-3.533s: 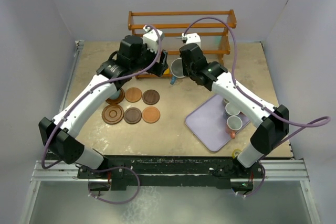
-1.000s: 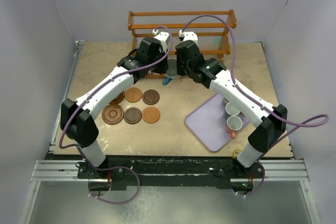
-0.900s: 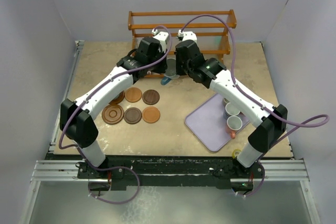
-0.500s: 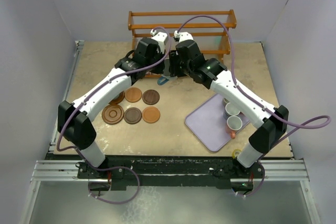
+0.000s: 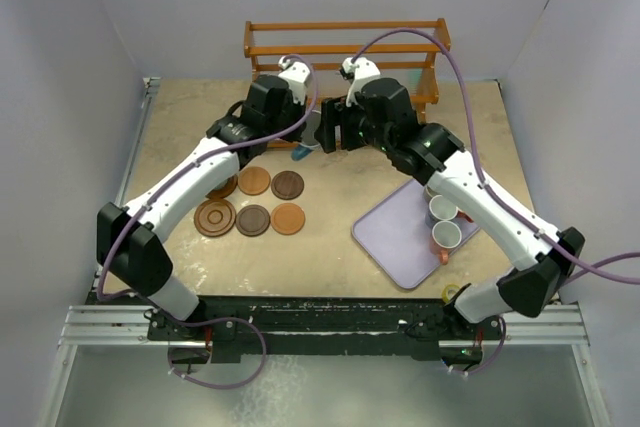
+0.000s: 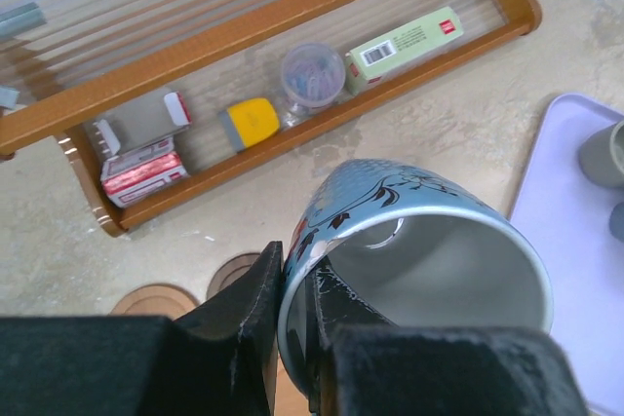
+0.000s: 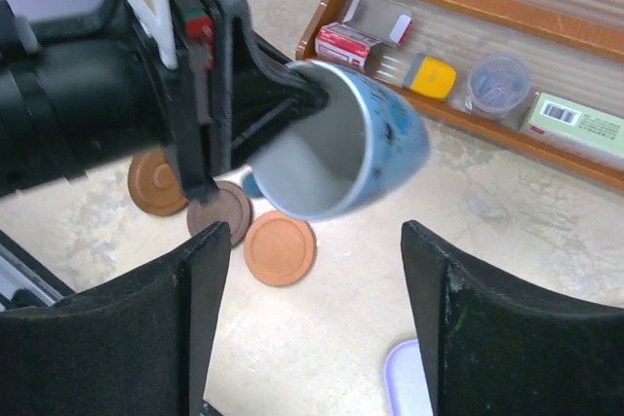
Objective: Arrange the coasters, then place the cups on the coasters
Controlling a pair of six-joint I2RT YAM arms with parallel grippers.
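Six coasters (image 5: 252, 220) lie in two rows at centre-left, all bare but for a cup on the back-left one; left gripper (image 6: 292, 284) pinches the rim of a blue cup (image 6: 429, 241), right gripper (image 7: 314, 241) gapes empty.

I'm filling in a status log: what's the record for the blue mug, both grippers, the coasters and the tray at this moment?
Blue mug: in the air, tilted
Left gripper: shut on the mug's rim
Right gripper: open, not touching the mug
Coasters: in two rows on the table, bare but for a cup on the back-left one
Tray: holds at least two small cups
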